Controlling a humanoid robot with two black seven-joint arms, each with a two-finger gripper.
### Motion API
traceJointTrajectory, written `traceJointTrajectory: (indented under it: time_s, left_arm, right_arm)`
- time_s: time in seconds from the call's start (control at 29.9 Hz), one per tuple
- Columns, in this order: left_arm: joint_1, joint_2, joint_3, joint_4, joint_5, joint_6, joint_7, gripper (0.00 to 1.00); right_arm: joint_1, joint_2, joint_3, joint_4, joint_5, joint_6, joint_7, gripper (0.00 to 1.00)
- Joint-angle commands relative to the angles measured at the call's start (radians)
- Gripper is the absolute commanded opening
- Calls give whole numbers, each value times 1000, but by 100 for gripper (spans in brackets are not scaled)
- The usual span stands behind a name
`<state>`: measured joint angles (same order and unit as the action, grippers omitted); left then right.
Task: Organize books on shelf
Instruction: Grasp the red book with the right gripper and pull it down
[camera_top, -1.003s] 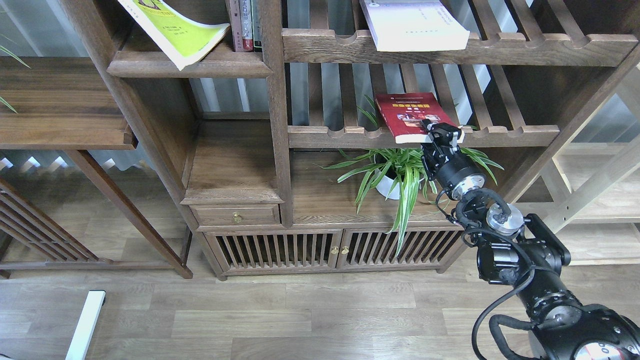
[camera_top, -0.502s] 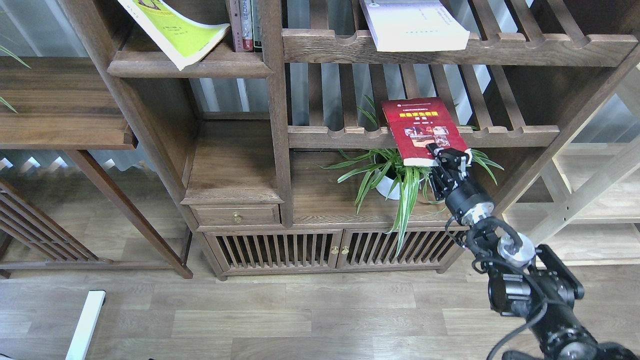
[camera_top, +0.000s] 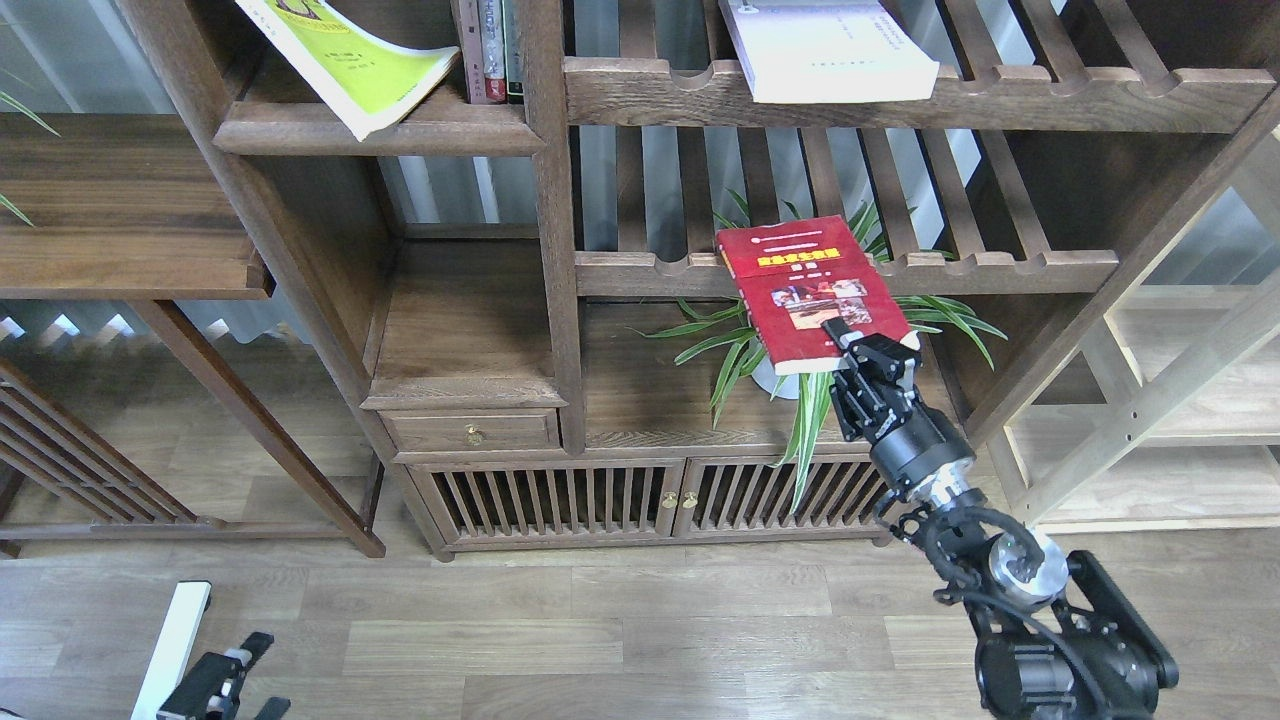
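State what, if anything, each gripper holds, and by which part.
The right gripper holds the red book by its near lower corner. The left gripper, low by the floor, holds nothing that can be seen.

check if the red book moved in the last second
Yes. The red book, held by the right gripper, slid down and left, off the slatted rail.

The red book (camera_top: 805, 290) is showing a yellow title and a small photo. At eleven o'clock, the yellow-green book (camera_top: 355, 62) is glowing against the dark-brown shelf (camera_top: 380, 135); the lavender-white book (camera_top: 825, 50) is looking pale.
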<state>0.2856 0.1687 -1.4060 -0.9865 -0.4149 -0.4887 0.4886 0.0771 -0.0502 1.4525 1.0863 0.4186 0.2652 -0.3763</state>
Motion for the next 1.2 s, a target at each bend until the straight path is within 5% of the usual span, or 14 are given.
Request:
traceJointTrajectory:
  time_s: [0.0,0.84,1.17]
  left_arm:
    - [-22,-3,-11,2,-1,0,0,97]
    - [-114,93,94,-32,-4,0,0,98]
    - [-117,206,205,-274,-231,0,0,98]
  right_arm:
    - [-66,13,3,63,-17,0,0,14]
    - [-505,10,-92,216,-17,223,-79,14]
    - [-519,9,-167,218,-70,223,-79,15]
